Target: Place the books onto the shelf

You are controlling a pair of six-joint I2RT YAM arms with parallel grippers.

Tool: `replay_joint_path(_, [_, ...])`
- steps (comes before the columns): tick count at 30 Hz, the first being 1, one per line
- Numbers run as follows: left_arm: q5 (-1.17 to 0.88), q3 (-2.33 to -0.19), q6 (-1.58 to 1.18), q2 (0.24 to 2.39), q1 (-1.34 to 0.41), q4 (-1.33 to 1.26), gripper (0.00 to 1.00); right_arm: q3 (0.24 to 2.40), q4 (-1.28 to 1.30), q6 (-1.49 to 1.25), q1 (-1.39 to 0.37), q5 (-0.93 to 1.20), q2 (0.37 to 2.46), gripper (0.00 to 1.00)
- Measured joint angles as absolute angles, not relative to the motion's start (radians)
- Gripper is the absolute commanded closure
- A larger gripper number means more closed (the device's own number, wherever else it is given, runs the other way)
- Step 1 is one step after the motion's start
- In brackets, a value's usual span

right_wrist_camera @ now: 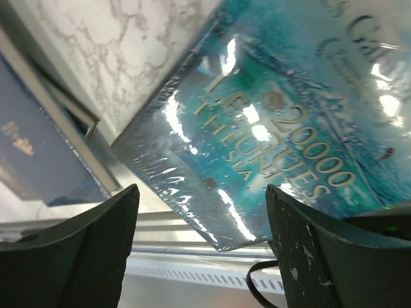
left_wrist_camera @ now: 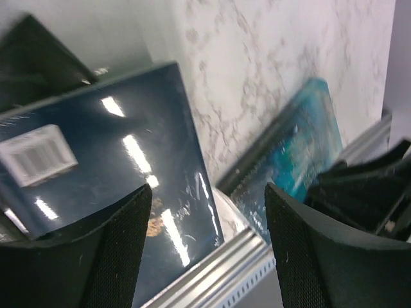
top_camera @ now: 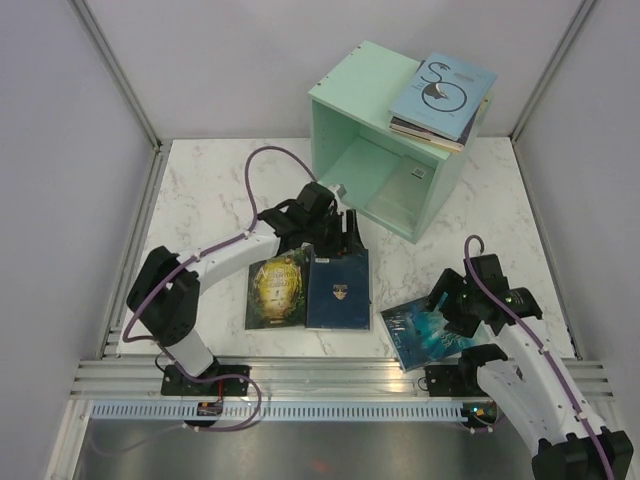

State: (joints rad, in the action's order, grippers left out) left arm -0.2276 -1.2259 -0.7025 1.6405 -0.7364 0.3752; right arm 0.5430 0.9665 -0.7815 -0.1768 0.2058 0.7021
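Several books (top_camera: 440, 95) sit stacked atop the shelf (top_camera: 352, 95); navy book (top_camera: 338, 292) and icy blue book (top_camera: 410, 338) lie by the table's (top_camera: 200, 200) near edge. Left gripper (left_wrist_camera: 205, 199), right gripper (right_wrist_camera: 202, 196): jaws apart.

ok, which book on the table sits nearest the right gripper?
The icy blue book, right under the right gripper; the navy book and green-gold book lie further left.

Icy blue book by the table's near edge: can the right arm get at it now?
Probably yes. The right pincer is open right over the icy blue book, and nothing lies on it.
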Motion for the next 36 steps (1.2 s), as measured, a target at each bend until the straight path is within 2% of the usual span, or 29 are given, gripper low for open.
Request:
replay_joint_path(5, [-0.385, -1.243, -0.660, 1.729, -0.817, 0.323, 0.26, 0.569, 1.015, -0.825, -0.177, 0.071, 0.724, 0.18])
replay_joint_path(9, [-0.453, -1.289, -0.654, 1.792, -0.893, 0.305, 0.28, 0.680, 1.052, -0.838, -0.176, -0.068, 0.841, 0.18])
replay_joint_path(14, [-0.483, -1.301, -0.654, 1.814, -0.941, 0.297, 0.29, 0.831, 0.999, -0.806, -0.091, -0.189, 1.005, 0.31])
replay_joint_path(19, [-0.485, -1.249, -0.654, 1.792, -0.949, 0.276, 0.29, 0.817, 0.931, -0.731, 0.171, -0.186, 1.128, 0.33])
replay_joint_path(24, [-0.481, -1.115, -0.654, 1.701, -0.949, 0.286, 0.30, 0.769, 0.870, -0.702, 0.269, -0.168, 1.210, 0.37])
replay_joint_path(29, [-0.466, -1.037, -0.654, 1.620, -0.949, 0.298, 0.30, 0.661, 0.763, -0.735, 0.279, -0.075, 1.255, 0.40])
replay_joint_path(31, [-0.452, -1.024, -0.654, 1.591, -0.949, 0.308, 0.30, 0.604, 0.710, -0.772, 0.266, -0.043, 1.259, 0.45])
replay_joint_path(36, [-0.423, -1.021, -0.652, 1.557, -0.948, 0.313, 0.30, 0.585, 0.635, -0.878, 0.102, -0.002, 1.244, 0.50])
